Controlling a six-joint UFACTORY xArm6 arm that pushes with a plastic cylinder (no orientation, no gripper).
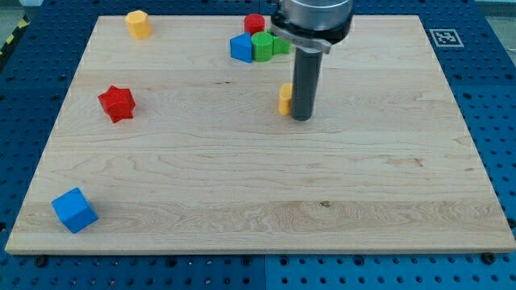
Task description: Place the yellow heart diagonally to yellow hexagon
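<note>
The yellow heart (285, 97) lies near the board's middle, toward the top, partly hidden behind my rod. My tip (301, 118) rests on the board right against the heart's right side. The yellow hexagon (139, 24) sits at the view's top left, far from the heart and the tip.
A red cylinder (255, 23), a blue block (241, 48) and two green blocks (264, 46) cluster at the top centre, just above the tip. A red star (118, 103) lies at the left. A blue cube (74, 210) lies at the bottom left. The wooden board (258, 201) sits on a blue pegboard.
</note>
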